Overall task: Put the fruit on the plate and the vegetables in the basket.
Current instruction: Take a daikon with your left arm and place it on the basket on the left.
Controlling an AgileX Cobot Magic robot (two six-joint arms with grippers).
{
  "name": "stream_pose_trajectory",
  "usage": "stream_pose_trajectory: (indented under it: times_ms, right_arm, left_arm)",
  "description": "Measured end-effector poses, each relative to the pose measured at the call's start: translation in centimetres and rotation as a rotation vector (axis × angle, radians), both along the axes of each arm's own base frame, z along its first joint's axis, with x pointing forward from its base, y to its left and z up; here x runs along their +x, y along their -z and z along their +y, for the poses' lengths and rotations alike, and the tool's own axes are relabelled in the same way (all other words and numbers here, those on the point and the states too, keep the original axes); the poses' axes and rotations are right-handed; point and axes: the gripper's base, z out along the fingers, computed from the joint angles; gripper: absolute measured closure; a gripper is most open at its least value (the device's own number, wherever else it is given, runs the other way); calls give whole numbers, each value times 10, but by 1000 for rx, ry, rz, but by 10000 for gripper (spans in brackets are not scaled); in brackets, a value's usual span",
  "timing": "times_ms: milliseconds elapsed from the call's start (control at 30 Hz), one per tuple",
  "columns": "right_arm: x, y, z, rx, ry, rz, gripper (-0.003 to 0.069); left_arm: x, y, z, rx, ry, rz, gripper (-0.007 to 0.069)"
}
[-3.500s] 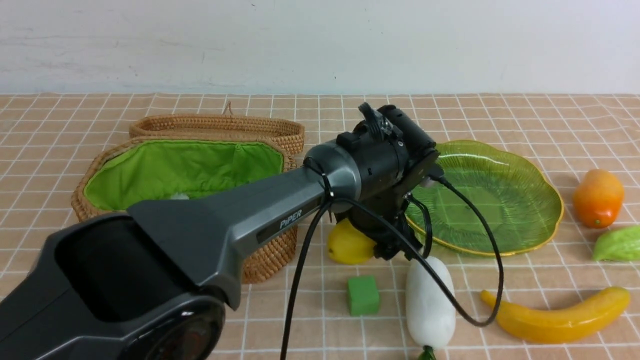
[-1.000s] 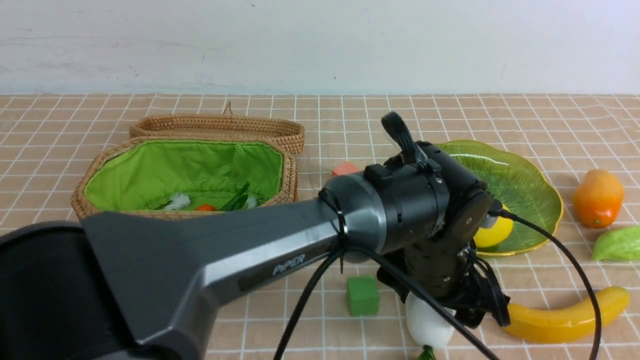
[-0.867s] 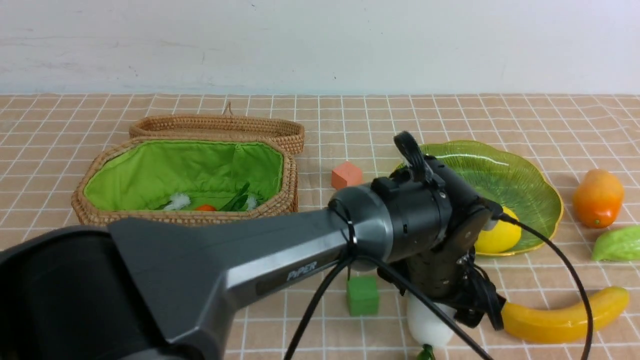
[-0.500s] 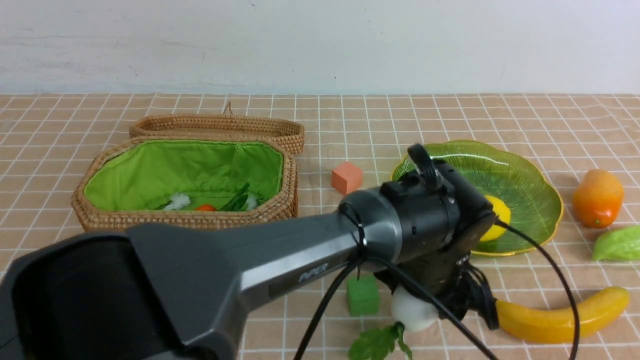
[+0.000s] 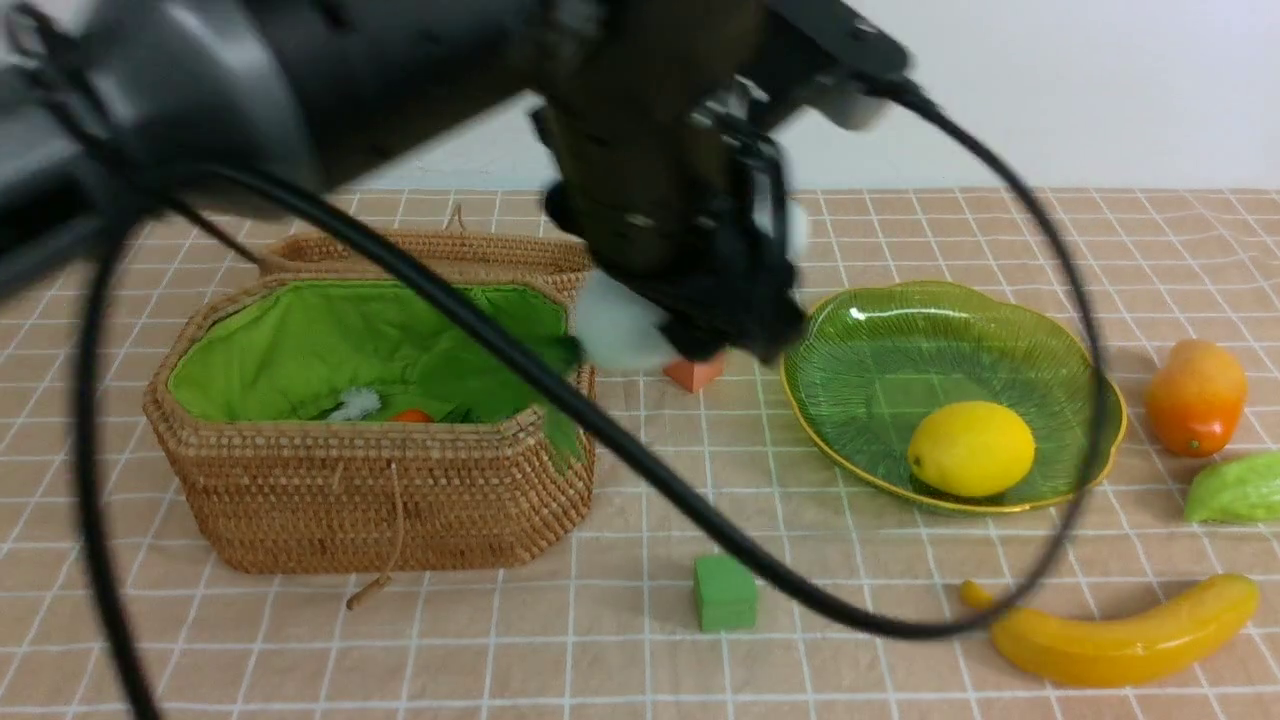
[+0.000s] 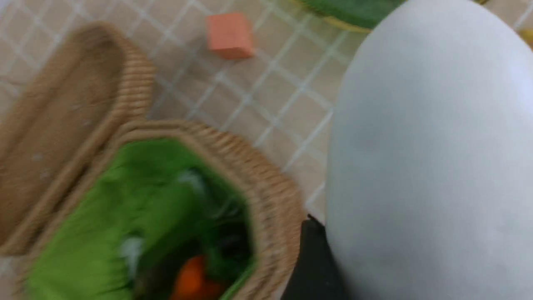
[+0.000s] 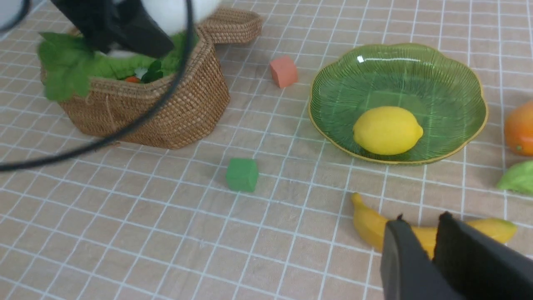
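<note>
Radish is pinched in my left claw, up in the air over the right rim of the basket, leafy end hanging basket-side; the opening's just to its left.

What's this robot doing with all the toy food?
The left gripper holds the white radish in the air at the rim of the wicker basket; a carrot already lies inside. The lemon sits on the green plate. The banana, mango and leafy vegetable are on the table, with the right gripper empty high above the table.
</note>
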Motion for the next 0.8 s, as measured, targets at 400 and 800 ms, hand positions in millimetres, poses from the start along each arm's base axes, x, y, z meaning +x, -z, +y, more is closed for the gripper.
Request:
stream_pose_trajectory:
  times_ms: [400, 800]
  right_arm:
    - [-2, 1, 2, 11, -23, 27, 522]
    - [24, 8, 15, -17, -24, 161, 519]
  left_arm:
    - [89, 58, 101, 133, 46, 14, 108]
    - [84, 65, 99, 41, -55, 137, -36]
